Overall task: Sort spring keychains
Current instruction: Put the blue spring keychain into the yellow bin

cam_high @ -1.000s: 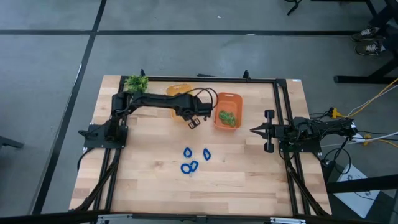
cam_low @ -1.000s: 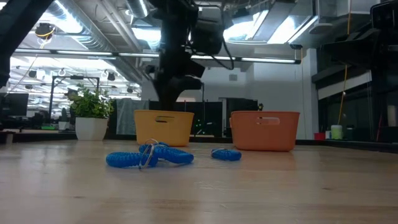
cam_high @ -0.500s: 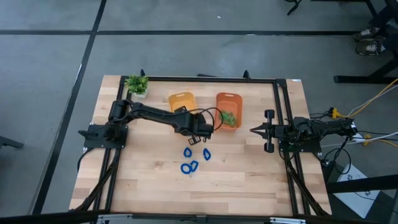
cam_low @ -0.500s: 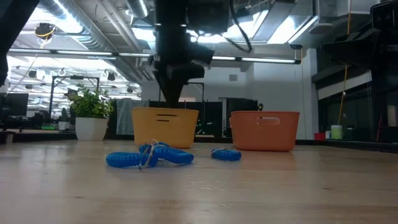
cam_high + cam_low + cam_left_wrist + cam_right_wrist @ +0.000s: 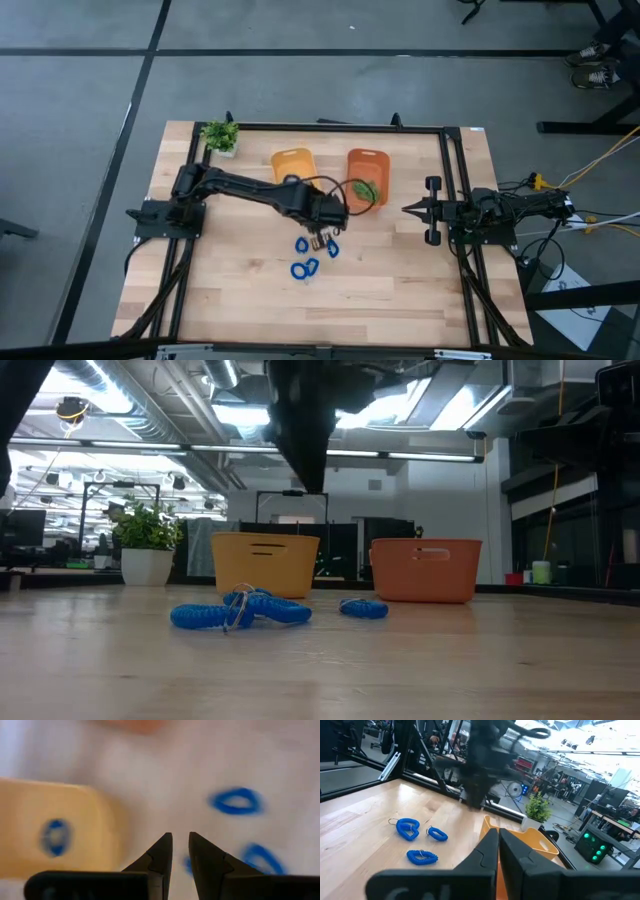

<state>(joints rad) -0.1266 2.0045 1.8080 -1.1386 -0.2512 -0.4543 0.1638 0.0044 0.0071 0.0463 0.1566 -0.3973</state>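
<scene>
On the left of the table (image 5: 230, 300) the small plant (image 5: 219, 135) stands at the far corner, apart from the work. Next comes the yellow bin (image 5: 292, 163), which holds one blue keychain (image 5: 55, 836), seen in the left wrist view. The left gripper (image 5: 322, 238) hangs well above the loose blue keychains (image 5: 312, 256) in the middle of the table, its fingers (image 5: 159, 855) drawn close with only a narrow gap and nothing between them.

The loose blue keychains number four as far as the high view shows: one just left of the gripper (image 5: 301, 245), one to its right (image 5: 333, 248), and a pair lying touching, perhaps hooked together, nearer the front edge (image 5: 304, 268). They look light, springy and soft, so a coil would likely squash and could slip or flick aside under a loose pinch. The better hold is probably across one side of the loop, fingers straddling the wire, and the single coils look easier than the tangled pair.

Further right, the orange bin (image 5: 367, 177) holds green keychains (image 5: 364, 190); their count cannot be told. The right gripper (image 5: 409, 210) waits at the right side, fingers together and empty.
</scene>
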